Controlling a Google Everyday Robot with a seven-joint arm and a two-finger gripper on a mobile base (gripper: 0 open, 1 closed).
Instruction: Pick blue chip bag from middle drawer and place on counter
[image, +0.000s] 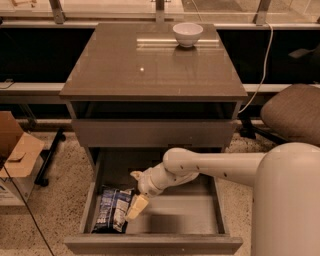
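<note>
Grey-brown counter (125, 70) sits above the pulled-out middle drawer (200, 210). Inside, the gripper (136, 205) hangs just beside the blue chip bag (112, 215), which lies flat by the left wall. The gripper is wide open; it should centre over the crinkled foil before descending.

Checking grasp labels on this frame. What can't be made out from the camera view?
- The gripper is in the drawer at the chip bag's right edge. Contact is unclear because they overlap.
- Print on the chip bag: too small to read.
- Back of the drawer: hidden by the arm and the panel above.
- Gap under the counter: too dark.
- The chair and cardboard box: cut off by frame edges.
</note>
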